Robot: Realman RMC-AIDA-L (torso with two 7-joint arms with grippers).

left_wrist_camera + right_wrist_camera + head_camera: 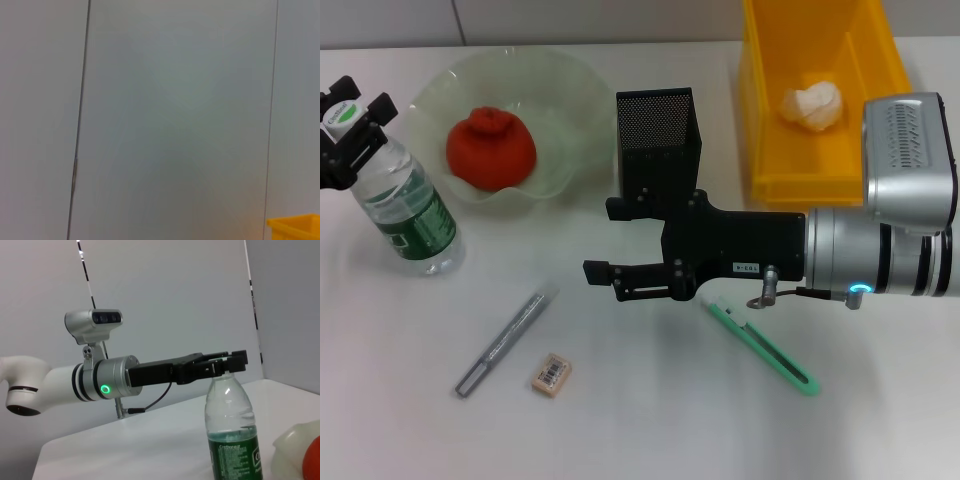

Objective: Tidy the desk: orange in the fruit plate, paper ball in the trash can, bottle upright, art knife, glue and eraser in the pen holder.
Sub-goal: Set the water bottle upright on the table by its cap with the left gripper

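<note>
Gripping the cap end of the bottle (405, 205), the left gripper (348, 120) sits at the far left of the head view, its black fingers (382, 108) clamped on either side of the cap; the right wrist view shows the same hold, with the bottle standing upright on the white table (650, 420). Over the middle of the table the right gripper (600, 240) reaches in from the right, its two fingers apart and holding nothing — one finger lies just in front of the pen holder (656, 140), the other nearer the camera.

Largest of the things on the desk is the yellow trash can (775, 150), at the back right, with the white paper ball (812, 106) lying inside it. Next comes the pale green fruit plate (570, 110) at the back left, beside the bottle, with the orange (490, 148) resting in its middle. The black mesh pen holder stands upright between plate and trash can.

Three small things lie flat on the near part of the table: the green art knife (770, 350), slanted, its upper end under the right gripper's wrist; the grey glue (505, 342) stick, well to the left of it; and the eraser (551, 374) just beside the glue's lower end, not touching it.
</note>
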